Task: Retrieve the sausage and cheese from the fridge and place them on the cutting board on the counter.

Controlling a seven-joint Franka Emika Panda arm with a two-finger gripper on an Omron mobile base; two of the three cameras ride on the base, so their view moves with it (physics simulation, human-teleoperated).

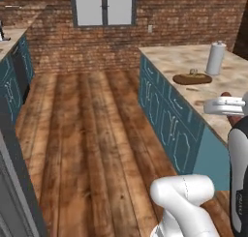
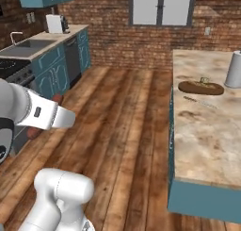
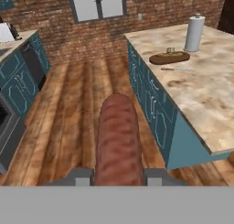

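Hand view shows our gripper (image 3: 118, 177) pinching the sausage (image 3: 118, 141) between its fingers, the dark red rod pointing out over the wooden floor (image 3: 77, 109). Ahead to the right, the cutting board (image 3: 169, 58) lies on the counter (image 3: 205, 99) beside a paper towel roll (image 3: 194, 33).

The marbled surface (image 2: 207, 131) runs along the right side over teal cabinet fronts. Far along it lies the dark oval cutting board (image 2: 201, 88), with a small pale item (image 2: 204, 80) sitting on its far edge; what it is cannot be told. A thin knife (image 2: 197, 101) lies just in front of the board, apart from it. A white roll (image 2: 234, 69) stands upright near the board's right end. Across the wooden floor (image 2: 117, 126), a sink (image 2: 21, 48) sits in the left-hand worktop.
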